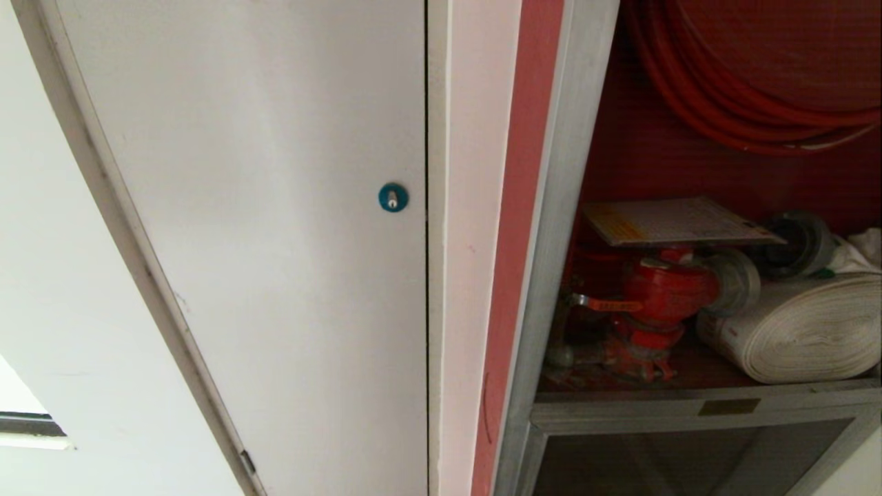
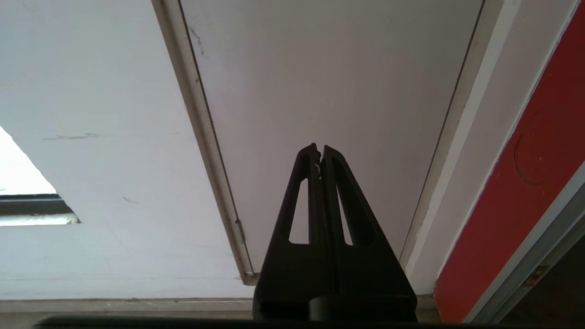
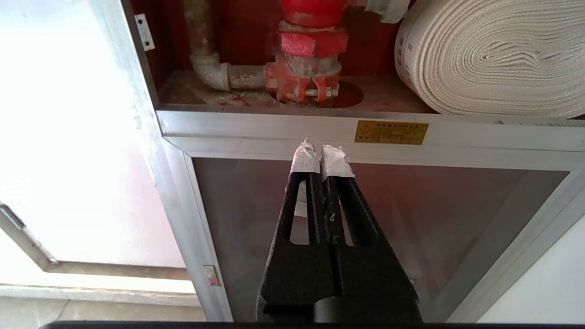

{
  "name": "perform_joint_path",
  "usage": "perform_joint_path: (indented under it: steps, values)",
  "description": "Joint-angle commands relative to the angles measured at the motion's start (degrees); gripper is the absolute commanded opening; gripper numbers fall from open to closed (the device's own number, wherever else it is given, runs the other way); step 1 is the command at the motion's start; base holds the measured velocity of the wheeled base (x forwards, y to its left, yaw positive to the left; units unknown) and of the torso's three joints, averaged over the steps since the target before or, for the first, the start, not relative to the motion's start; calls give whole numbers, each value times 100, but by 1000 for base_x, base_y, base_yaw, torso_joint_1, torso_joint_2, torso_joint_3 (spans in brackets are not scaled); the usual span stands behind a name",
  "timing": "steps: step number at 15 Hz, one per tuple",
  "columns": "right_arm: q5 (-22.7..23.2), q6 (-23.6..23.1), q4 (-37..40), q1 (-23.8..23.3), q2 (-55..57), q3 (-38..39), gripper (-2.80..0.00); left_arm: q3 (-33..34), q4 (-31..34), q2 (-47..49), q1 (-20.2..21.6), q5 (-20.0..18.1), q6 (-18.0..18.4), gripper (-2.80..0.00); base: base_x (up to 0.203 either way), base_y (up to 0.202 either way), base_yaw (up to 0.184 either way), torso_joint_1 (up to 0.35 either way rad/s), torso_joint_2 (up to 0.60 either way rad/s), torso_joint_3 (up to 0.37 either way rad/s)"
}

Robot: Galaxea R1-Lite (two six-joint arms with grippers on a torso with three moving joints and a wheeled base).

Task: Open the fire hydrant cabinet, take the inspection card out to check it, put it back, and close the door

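The left gripper [image 2: 320, 151] is pressed tight shut and holds nothing. Right ahead of its tips is a plain white door [image 1: 275, 241] with a small round blue lock [image 1: 393, 197]. A white wall [image 2: 91, 114] is off to one side of this gripper, past the door's edge. A red strip [image 2: 516, 192] runs along the other side, next to a silver frame.

Next comes the fire cabinet [image 1: 551, 275]. It stands open, and its dark glass door panel can be seen below the shelf. Inside it is red. The card [image 1: 679, 220] lies flat on top of the red valve [image 1: 661, 293], well above and ahead of the right gripper. The card is white with a yellow band on one edge. A red hose reel [image 1: 751, 83] hangs higher up at the back. A rolled white hose [image 1: 806, 331] lies beside the valve on the shelf.

The right gripper [image 3: 322, 153] is squeezed shut too, with nothing in it. Its tips [image 3: 305, 157] are wrapped in white tape. They point at the silver bar under the shelf, close to a small yellow label [image 3: 391, 132]. A dark glass panel [image 3: 411, 219] is below that bar, behind the gripper.
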Motion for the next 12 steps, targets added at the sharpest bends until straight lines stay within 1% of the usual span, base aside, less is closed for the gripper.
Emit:
perform_joint_path:
  steps: [1, 12]
  values:
    - [1, -2, -2, 2, 9, 9, -280, 9, -2, 4, 8, 1, 0, -280, 0, 0, 0, 0, 0, 0]
    - [1, 6, -2, 2, 9, 9, -280, 9, -2, 4, 1, 9, 0, -280, 0, 0, 0, 0, 0, 0]
